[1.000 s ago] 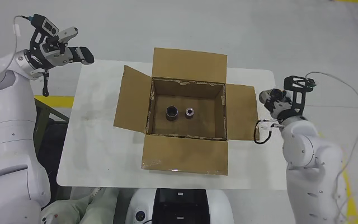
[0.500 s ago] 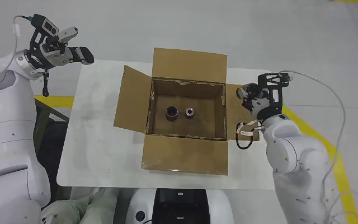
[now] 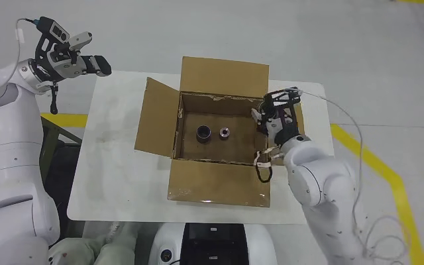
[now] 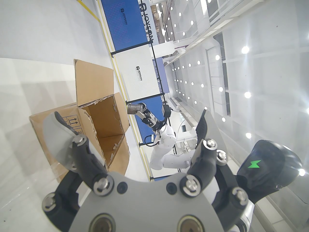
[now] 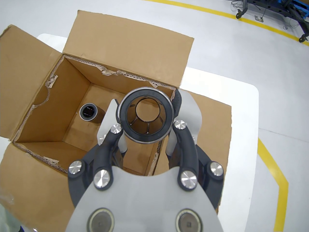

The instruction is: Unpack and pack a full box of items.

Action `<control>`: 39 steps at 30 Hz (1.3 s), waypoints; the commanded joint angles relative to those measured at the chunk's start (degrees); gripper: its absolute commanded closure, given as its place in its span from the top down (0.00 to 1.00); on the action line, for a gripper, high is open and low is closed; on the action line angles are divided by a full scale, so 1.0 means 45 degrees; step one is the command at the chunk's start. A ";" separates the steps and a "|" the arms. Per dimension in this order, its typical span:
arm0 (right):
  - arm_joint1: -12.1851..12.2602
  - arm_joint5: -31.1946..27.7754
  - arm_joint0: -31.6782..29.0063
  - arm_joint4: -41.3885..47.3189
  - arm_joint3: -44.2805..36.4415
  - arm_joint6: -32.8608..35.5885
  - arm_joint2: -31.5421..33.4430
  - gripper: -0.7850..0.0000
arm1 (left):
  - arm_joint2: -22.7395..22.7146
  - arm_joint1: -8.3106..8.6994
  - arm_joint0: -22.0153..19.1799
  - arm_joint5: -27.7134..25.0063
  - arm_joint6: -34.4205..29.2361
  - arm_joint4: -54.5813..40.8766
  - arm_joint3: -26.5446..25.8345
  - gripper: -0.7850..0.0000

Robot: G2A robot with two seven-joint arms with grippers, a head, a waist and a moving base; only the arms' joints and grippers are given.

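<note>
Two parts are sitting on the box point(image 3: 220, 182) floor: a dark cylinder point(image 3: 203, 134) left of a smaller ring point(image 3: 224, 132), just apart. I'm holding the right gripper point(image 3: 268, 111) over the box's right wall, toward the far end, with fingers clamping a sleeve point(image 5: 147, 127) across its round sides. That's putting the sleeve above the opening's right edge, and I'm judging this as packing. The side grip is leaving its ends free for setting down. The left gripper point(image 3: 99, 64) is idling spread wide, grasping nothing, past the table point(image 3: 112, 165)'s far-left corner, out of the box's way. Flaps point(image 3: 225, 71) are lying folded out, giving me open access.
</note>
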 commanded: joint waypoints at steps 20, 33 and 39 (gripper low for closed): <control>-0.0531 0.0430 0.2146 0.0462 0.4386 0.0567 -0.1738 0.00 | 0.0000 0.0000 0.0000 0.0000 0.0000 0.0000 0.0000 1.00; -0.0831 0.1038 0.2735 0.0636 0.6155 0.0646 -0.2316 0.00 | 0.0000 0.0000 0.0000 0.0000 0.0000 0.0000 0.0000 1.00; -0.0965 0.1294 0.2917 0.0527 0.6814 0.0594 -0.2572 0.00 | 0.0000 0.0000 0.0000 0.0000 0.0000 0.0000 0.0000 1.00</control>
